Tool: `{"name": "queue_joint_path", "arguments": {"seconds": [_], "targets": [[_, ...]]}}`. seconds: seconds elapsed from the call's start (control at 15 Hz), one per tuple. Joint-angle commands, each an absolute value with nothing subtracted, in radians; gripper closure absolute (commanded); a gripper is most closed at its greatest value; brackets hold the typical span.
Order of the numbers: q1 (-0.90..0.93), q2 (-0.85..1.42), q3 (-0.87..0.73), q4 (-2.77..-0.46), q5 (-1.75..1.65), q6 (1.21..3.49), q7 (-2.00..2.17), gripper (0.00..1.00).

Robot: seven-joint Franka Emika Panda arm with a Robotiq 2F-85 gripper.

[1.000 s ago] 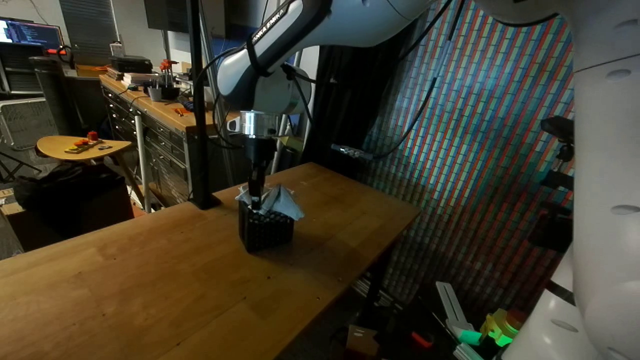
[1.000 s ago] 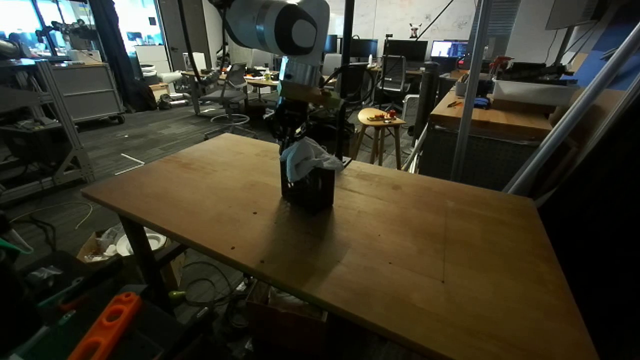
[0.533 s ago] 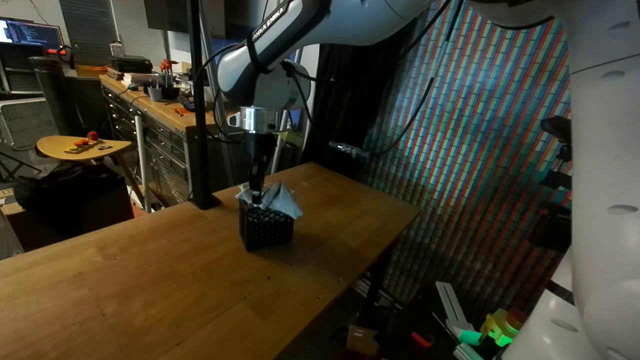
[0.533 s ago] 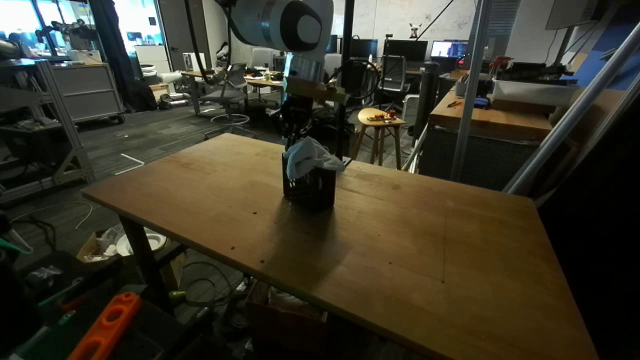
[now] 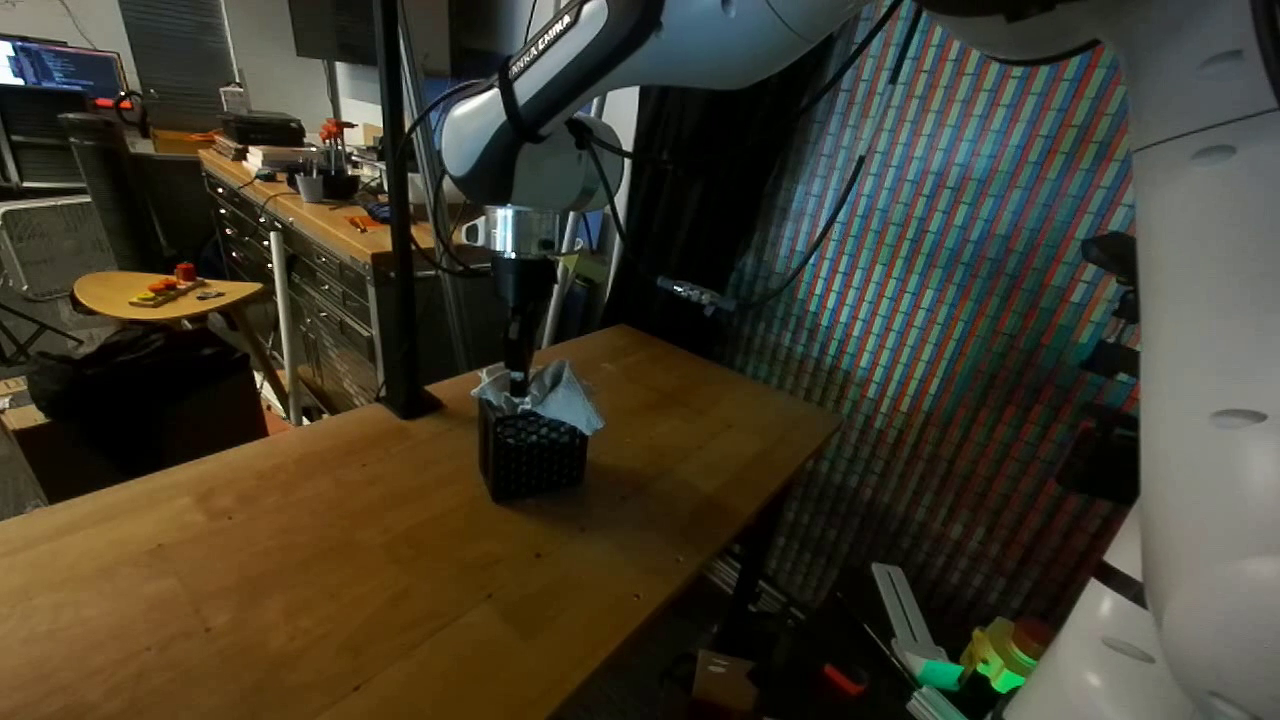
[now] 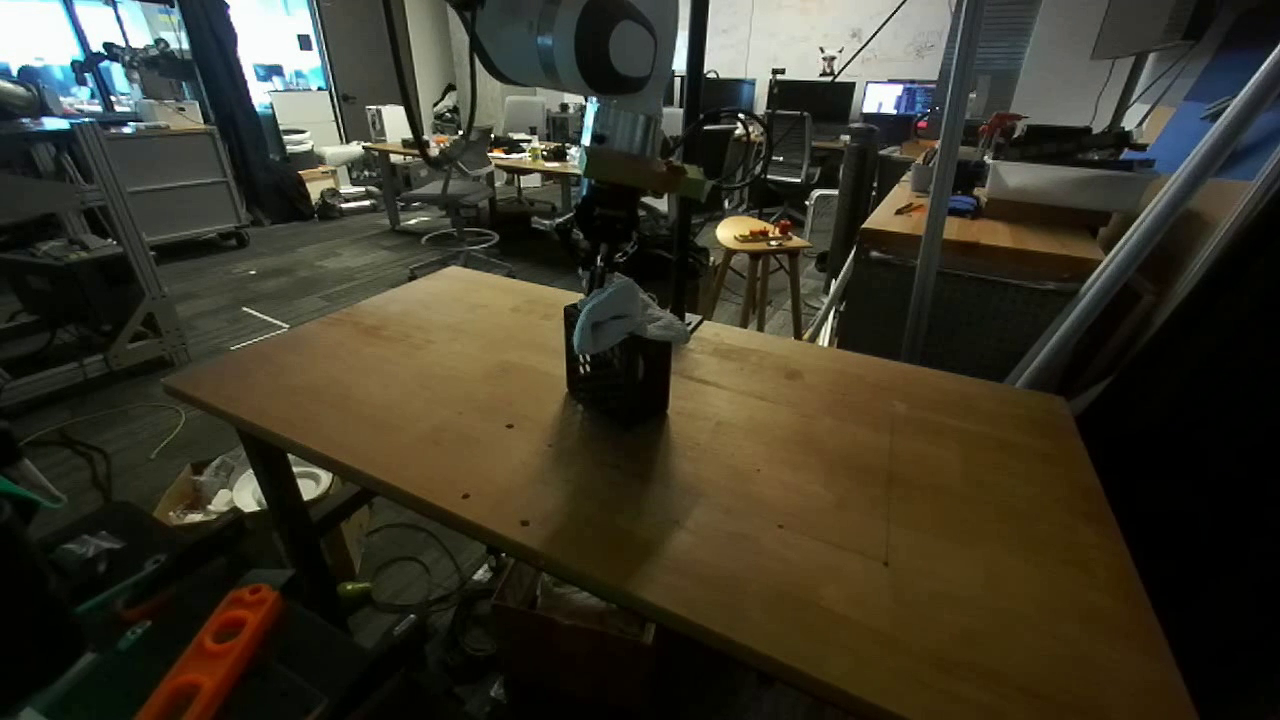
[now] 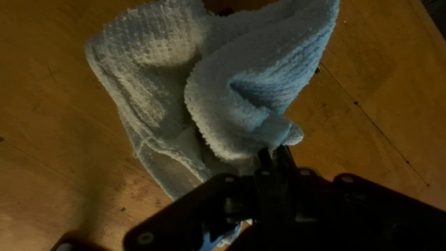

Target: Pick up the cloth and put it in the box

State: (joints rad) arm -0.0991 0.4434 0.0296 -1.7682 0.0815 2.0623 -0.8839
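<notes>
Claw (image 5: 519,388) higher — cloth (image 5: 564,398), corner downward.

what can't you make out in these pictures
Inside the box: hidden by its walls and the cloth, both exterior views.
Tips of the claw: buried in the cloth, wrist view.
Arm: cut off by the top edge, both exterior views.
Monitor text: too small, in an exterior view.

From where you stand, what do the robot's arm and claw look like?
A smooth, rounded white arm with a white-lettered black label, thin black cables and a silver metal collar, ending in a black, jointed gripper with pale round bolt heads.
</notes>
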Motion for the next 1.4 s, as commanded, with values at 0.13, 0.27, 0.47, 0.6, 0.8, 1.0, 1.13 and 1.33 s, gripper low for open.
{"name": "queue_joint_path", "arguments": {"seconds": [0.13, 0.27, 0.47, 0.6, 0.8, 1.0, 1.13, 1.33], "targets": [[-0.098, 0.513, 0.024, -1.704, 0.044, 2.048, -0.819, 0.93], [-0.091, 0.539, 0.008, -1.685, 0.021, 2.051, -0.740, 0.93], [-0.087, 0.573, -0.012, -1.651, -0.006, 2.040, -0.572, 0.91], [-0.079, 0.592, -0.018, -1.638, -0.024, 2.030, -0.452, 0.91], [-0.061, 0.619, -0.014, -1.626, -0.015, 1.996, -0.271, 0.93], [-0.050, 0.643, 0.004, -1.615, 0.020, 1.967, -0.160, 0.91], [-0.049, 0.647, 0.014, -1.620, 0.047, 1.964, -0.117, 0.91], [-0.050, 0.633, 0.018, -1.654, 0.077, 1.983, -0.071, 0.92]]}}
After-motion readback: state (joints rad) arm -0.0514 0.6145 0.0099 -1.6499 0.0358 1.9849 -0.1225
